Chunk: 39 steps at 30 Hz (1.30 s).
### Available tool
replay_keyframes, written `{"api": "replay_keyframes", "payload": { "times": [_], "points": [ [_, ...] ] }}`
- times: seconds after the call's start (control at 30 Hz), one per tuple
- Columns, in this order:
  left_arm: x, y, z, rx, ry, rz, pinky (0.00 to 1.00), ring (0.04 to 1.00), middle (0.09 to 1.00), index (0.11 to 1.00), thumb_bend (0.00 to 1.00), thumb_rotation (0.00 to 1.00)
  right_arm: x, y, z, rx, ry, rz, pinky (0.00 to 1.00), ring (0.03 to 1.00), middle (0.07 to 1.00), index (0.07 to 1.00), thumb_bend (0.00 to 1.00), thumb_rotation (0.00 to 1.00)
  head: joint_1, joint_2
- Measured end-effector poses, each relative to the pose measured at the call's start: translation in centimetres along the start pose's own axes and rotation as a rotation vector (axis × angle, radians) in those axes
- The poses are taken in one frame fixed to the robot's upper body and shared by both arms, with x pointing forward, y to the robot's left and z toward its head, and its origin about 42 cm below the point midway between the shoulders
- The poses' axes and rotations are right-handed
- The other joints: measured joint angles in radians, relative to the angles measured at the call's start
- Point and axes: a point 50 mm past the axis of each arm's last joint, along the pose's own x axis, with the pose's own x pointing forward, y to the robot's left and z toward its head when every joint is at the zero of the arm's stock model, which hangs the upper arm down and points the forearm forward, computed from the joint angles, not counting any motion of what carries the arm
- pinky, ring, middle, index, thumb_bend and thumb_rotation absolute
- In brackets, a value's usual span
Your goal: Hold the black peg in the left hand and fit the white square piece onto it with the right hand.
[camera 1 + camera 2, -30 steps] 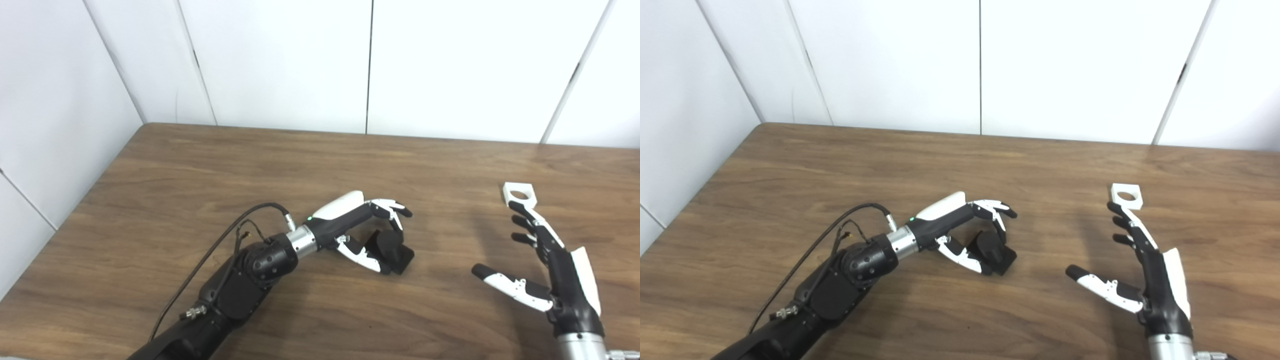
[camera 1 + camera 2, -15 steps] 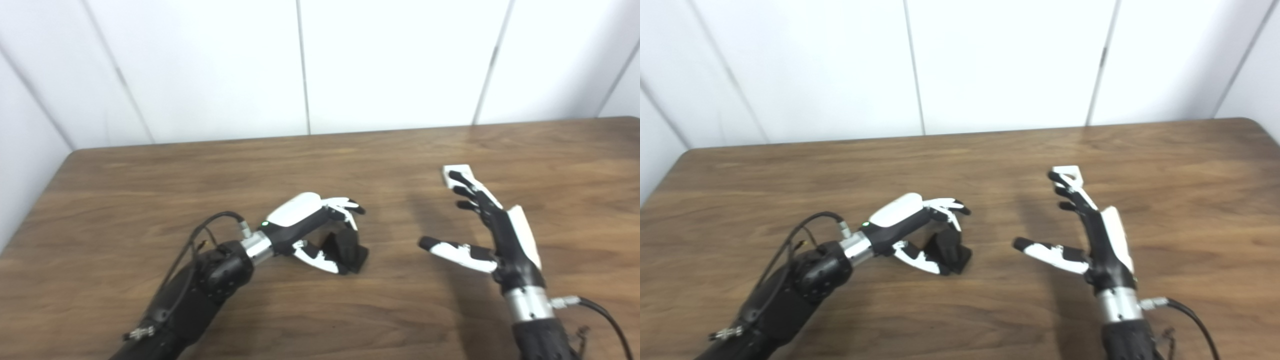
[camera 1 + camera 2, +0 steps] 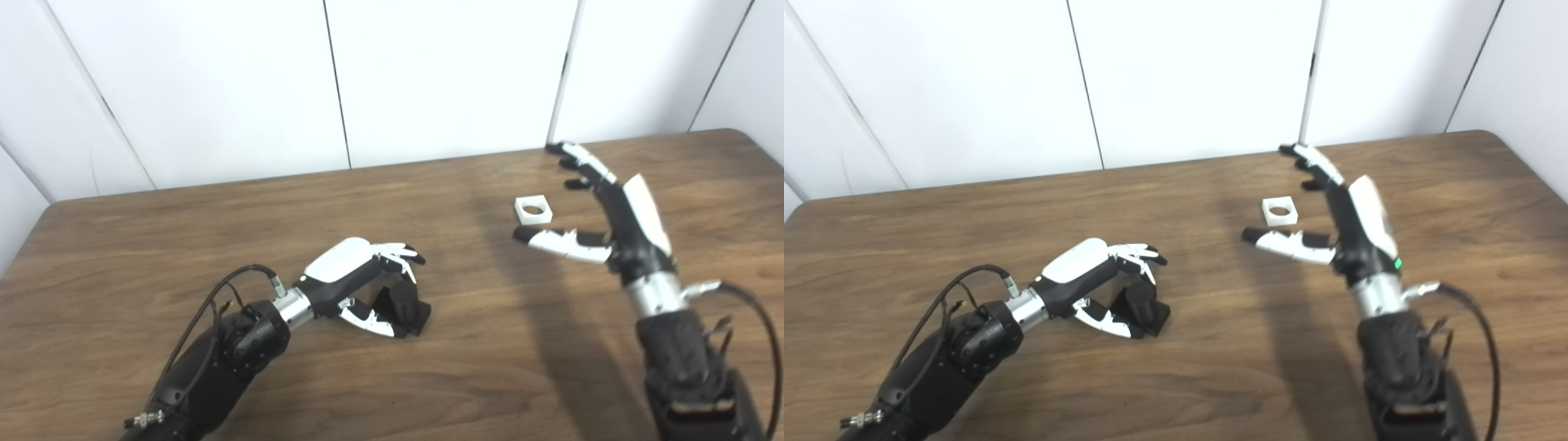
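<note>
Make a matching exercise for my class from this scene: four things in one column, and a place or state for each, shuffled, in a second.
Things:
1. black peg
2. white square piece
3. left hand
4. right hand

Places or states:
A. open and raised above the table, holding nothing
B. lying free on the wood, its round hole facing up
C. curled around the dark part
D. standing on its square base between fingers and thumb

Pairs: 1-D, 2-B, 3-C, 4-A

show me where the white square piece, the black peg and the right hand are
white square piece (image 3: 533,209), left eye view, its top face beside the hole.
black peg (image 3: 404,297), left eye view, its upright cylinder.
right hand (image 3: 1350,211), right eye view, its white back.
</note>
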Motion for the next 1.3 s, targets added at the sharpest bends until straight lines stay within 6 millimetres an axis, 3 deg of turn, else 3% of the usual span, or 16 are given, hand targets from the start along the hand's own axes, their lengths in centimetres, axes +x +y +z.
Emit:
{"api": "replay_keyframes", "payload": {
  "times": [0.17,0.4,0.7,0.9,1.3],
  "points": [
    [0.1,0.0,0.0,0.003,-0.003,-0.001,0.88,0.913,0.860,0.493,0.52,0.08,2.8,-1.2,-0.8,-0.128,-0.013,0.044,0.76,0.882,0.902,0.830,0.82,0.37,-0.017,-0.008],
    [0.1,0.1,0.0,0.005,-0.003,-0.003,0.86,0.899,0.852,0.493,0.52,0.08,6.0,-2.2,-2.1,-0.226,0.031,0.134,0.71,0.868,0.887,0.818,0.84,0.30,-0.017,-0.014],
    [0.0,0.0,0.0,0.006,-0.004,0.000,0.87,0.896,0.849,0.492,0.52,0.08,9.6,-1.6,-4.9,-0.370,0.127,0.342,0.69,0.887,0.932,0.827,0.87,0.39,-0.011,-0.012],
    [-0.1,0.0,0.0,0.007,-0.004,-0.001,0.87,0.901,0.853,0.492,0.52,0.08,10.5,-0.1,-6.5,-0.411,0.184,0.466,0.71,0.902,0.941,0.809,0.92,0.43,-0.012,-0.012],
    [0.0,0.0,0.0,0.008,-0.006,-0.001,0.87,0.901,0.854,0.492,0.52,0.08,12.5,1.1,-8.9,-0.485,0.263,0.577,0.77,0.919,0.948,0.814,0.90,0.38,0.008,-0.011]
  ]
}}
